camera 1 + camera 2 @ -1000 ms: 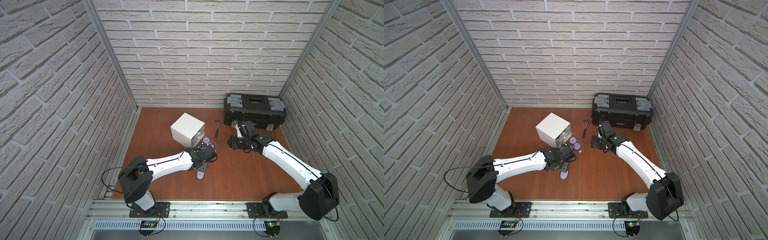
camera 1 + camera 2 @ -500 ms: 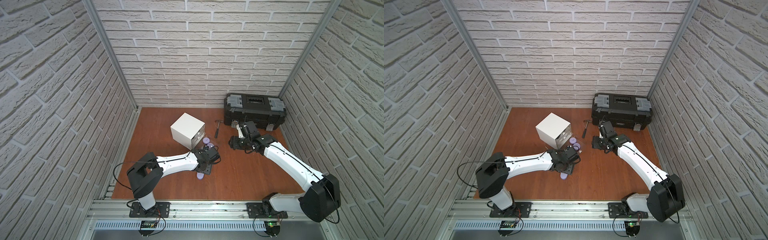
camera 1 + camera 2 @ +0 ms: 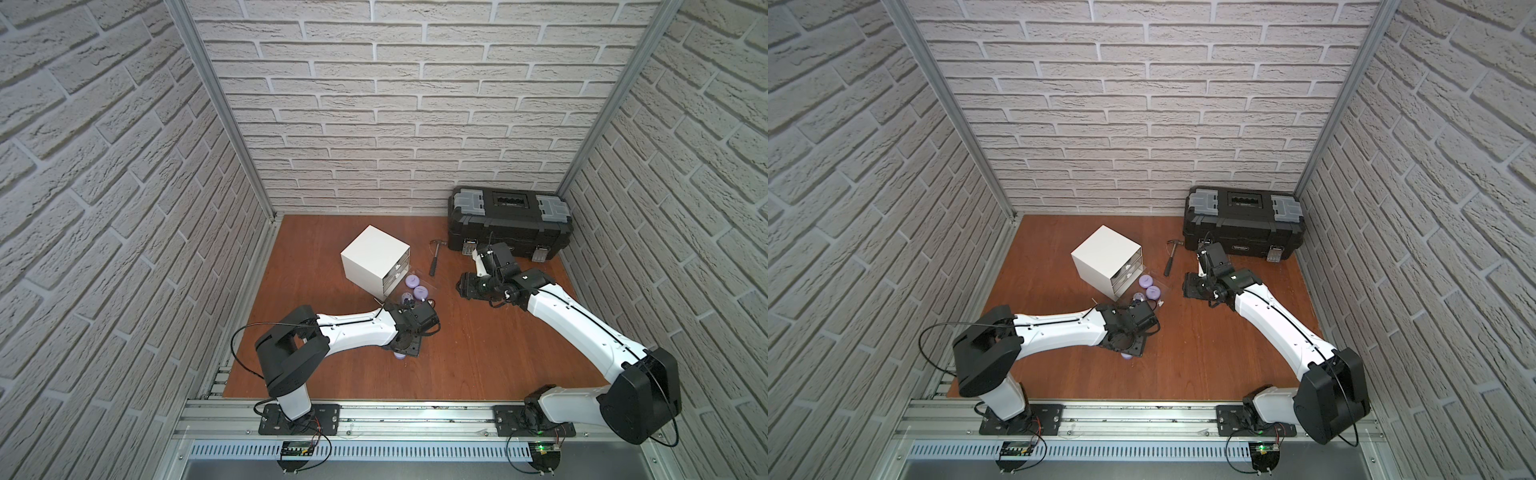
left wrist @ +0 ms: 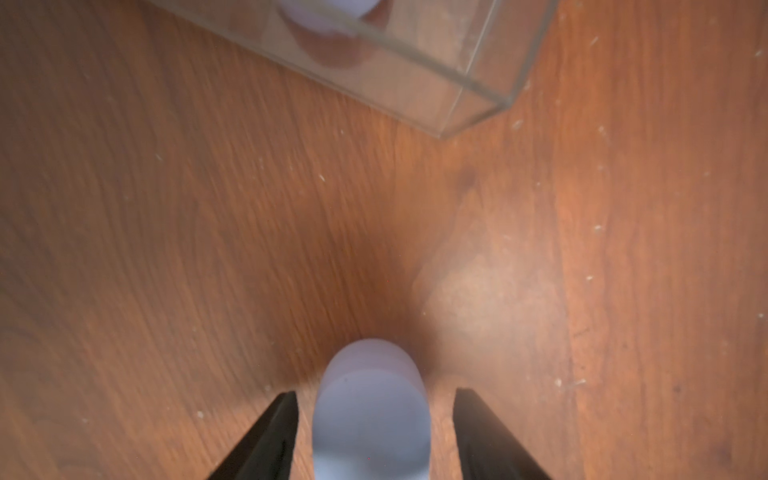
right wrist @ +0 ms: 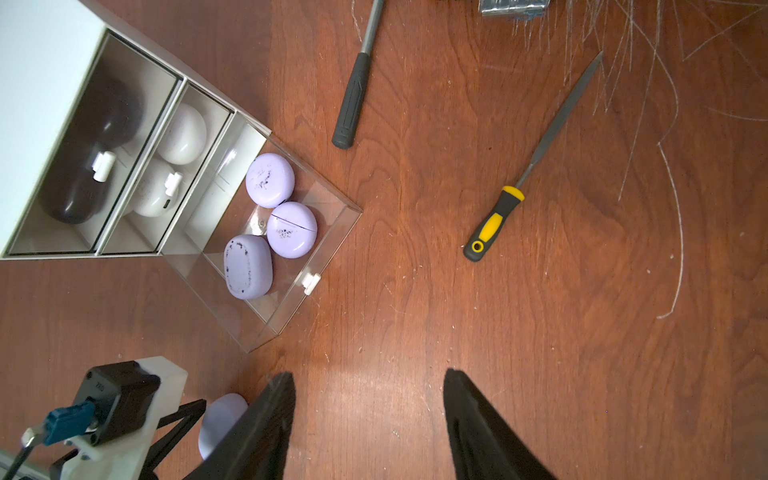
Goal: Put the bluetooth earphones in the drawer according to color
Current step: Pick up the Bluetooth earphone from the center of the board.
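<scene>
One loose lavender case (image 4: 371, 415) is nearest us. It lies on the counter (image 3: 457, 357) outside every drawer, between the fingers of the left gripper (image 4: 374, 392). That gripper stands apart around it, with a strip of wood showing on either side, so we enter no clamp. Just beyond it is the bottom drawer (image 5: 291, 307), clear-walled and pulled fully out onto the counter. It holds three lavender cases (image 5: 291, 229) clustered together, two round and one oblong. Behind it is the white cabinet (image 3: 370, 257). Its middle drawer is pushed in with two white cases (image 5: 183, 133), and its top drawer is pushed in with two black cases (image 5: 75, 199). Across the counter from the cabinet, the right gripper (image 5: 368, 374) hangs above bare wood with its fingers apart and nothing between them. Near it we list a file (image 5: 494, 220) with a yellow-and-black handle. Farther on is a hammer (image 3: 435, 257) lying flat. Farthest of all, against the back wall, is a closed black toolbox (image 3: 509, 224).
</scene>
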`<action>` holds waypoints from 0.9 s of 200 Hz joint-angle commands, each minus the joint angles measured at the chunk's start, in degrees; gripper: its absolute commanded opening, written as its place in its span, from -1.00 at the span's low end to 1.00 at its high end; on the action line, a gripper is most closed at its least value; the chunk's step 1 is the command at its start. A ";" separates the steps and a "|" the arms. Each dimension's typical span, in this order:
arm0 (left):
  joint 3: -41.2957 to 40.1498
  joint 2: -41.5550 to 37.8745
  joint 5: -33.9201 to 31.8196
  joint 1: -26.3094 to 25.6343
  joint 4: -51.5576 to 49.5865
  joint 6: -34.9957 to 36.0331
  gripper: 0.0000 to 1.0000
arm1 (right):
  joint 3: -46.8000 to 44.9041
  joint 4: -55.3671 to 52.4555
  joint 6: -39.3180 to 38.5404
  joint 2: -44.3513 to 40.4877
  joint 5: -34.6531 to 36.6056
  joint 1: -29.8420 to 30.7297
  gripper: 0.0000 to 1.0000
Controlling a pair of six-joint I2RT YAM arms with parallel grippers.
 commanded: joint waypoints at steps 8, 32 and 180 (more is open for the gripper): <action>-1.23 1.02 1.00 -0.42 -0.15 -1.10 0.15 | -0.48 1.10 -0.29 0.36 -0.22 -0.38 0.24; -1.18 1.17 1.07 -0.41 -0.72 -1.08 0.07 | -0.31 1.20 -0.38 0.63 -0.28 -0.48 0.24; 6.08 -7.11 -5.29 2.97 -11.12 5.58 -0.16 | -1.62 1.14 -0.29 -1.12 -0.63 -0.88 0.24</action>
